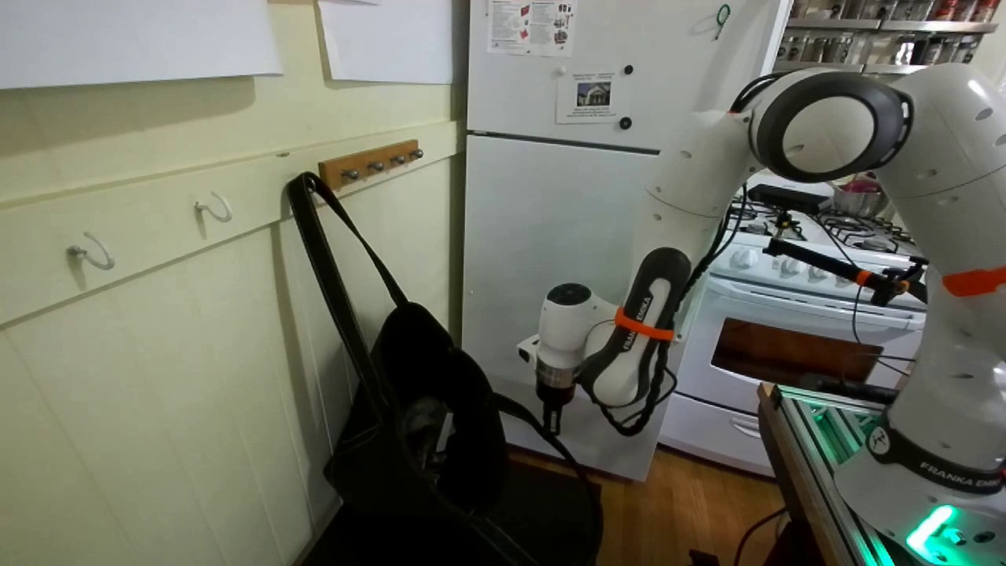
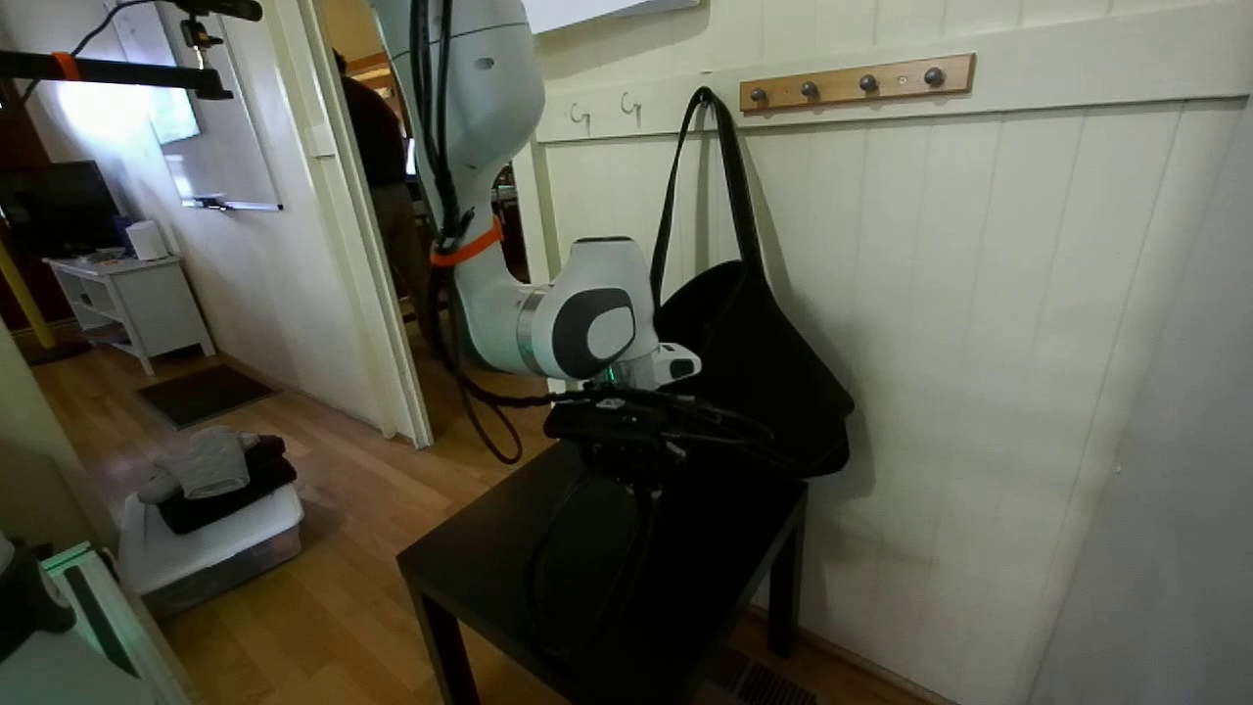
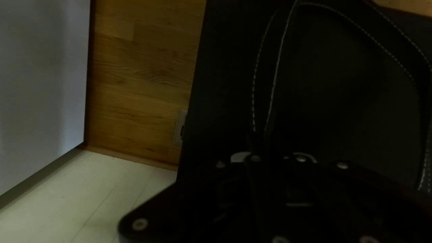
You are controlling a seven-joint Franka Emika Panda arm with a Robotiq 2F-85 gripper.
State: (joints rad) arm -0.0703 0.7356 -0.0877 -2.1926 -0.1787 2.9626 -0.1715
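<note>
A black bag point(image 1: 361, 472) leans against the wall and also shows in an exterior view point(image 2: 764, 362). One handle point(image 1: 330, 275) hangs up at the wall rail. The other handle, a black strap with white stitching point(image 3: 268, 67), loops out over the black table point(image 2: 509, 558); the loop also shows in an exterior view point(image 2: 641, 563). My gripper point(image 1: 552, 424) points down beside the bag, at this lower strap. In the wrist view the strap runs up from between the dark fingers point(image 3: 270, 157). The fingers are closed on it.
A white fridge point(image 1: 550, 204) stands behind the arm, with a white stove point(image 1: 794, 330) beside it. A wooden peg rack point(image 2: 852, 86) and white hooks point(image 1: 214, 207) are on the wall. A lidded bin with folded cloth point(image 2: 215, 548) sits on the floor near a doorway.
</note>
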